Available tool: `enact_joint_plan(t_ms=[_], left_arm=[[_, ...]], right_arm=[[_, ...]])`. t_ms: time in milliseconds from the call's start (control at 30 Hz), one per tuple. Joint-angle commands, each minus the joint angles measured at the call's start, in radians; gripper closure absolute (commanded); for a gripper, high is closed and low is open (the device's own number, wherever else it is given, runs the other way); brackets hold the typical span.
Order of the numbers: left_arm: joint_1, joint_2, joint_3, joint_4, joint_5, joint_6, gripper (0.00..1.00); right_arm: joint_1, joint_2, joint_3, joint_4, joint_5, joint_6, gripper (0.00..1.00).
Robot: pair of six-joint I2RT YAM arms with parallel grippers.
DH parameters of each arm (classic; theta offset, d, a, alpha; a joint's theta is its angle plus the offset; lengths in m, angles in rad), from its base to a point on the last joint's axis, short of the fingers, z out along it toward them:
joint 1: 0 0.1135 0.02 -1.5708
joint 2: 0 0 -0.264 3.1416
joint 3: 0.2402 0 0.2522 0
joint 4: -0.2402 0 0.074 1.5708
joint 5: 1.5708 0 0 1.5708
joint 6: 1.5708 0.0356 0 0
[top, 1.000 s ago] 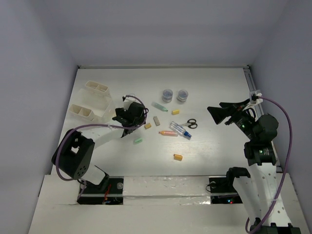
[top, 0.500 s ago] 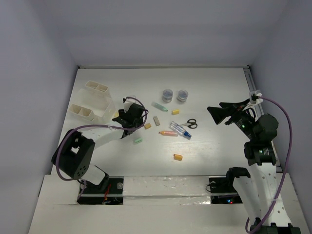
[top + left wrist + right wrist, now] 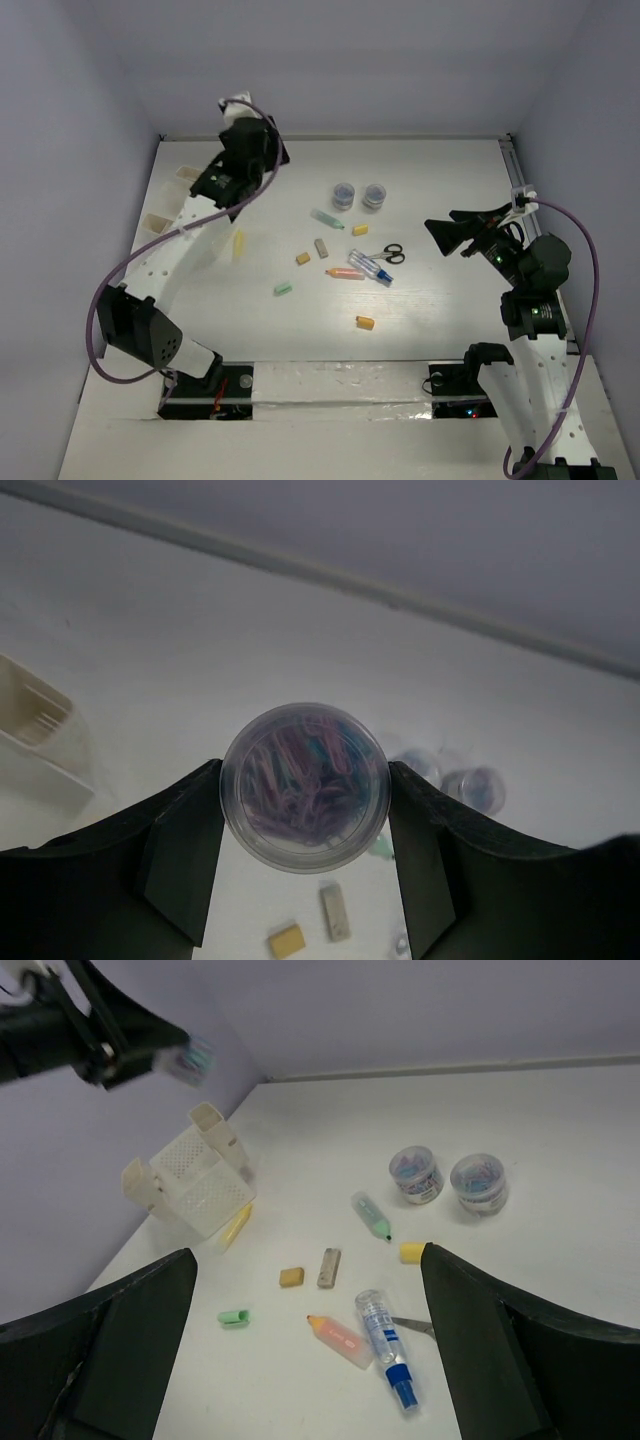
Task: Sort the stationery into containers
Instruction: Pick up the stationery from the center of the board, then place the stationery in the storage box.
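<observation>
My left end effector (image 3: 305, 820) grips a clip jar (image 3: 304, 780) aloft; next I'd lower it into a bin (image 3: 200, 1195). Right end effector (image 3: 447, 232) gapes, idle.

We find 2 jars (image 3: 343, 194) behind the scissors (image 3: 392, 253) and pen (image 3: 372, 267); containers (image 3: 195, 1190) stand far left, a marker (image 3: 238, 243) just beside them.
</observation>
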Motion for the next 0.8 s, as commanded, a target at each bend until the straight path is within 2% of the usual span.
enact_joint_plan(t_ms=[0,233,467,767], left_arm=[[0.106,0.008,0.159,-0.121,0.001,0.048,0.65],[0.356,0.033,0.212,-0.172,0.013,0.105,0.66],[0.546,0.060,0.135,-0.172,0.033,0.151,0.65],[0.613,0.116,0.120,-0.176,0.030,0.182,0.65]], right_arm=[[-0.004,-0.016,-0.001,0.013,-0.015,0.005,0.00],[-0.004,-0.019,0.002,0.005,-0.021,0.004,0.00],[-0.004,-0.022,0.010,-0.024,0.008,-0.004,0.00],[-0.004,-0.014,0.010,-0.025,-0.001,-0.001,0.00]])
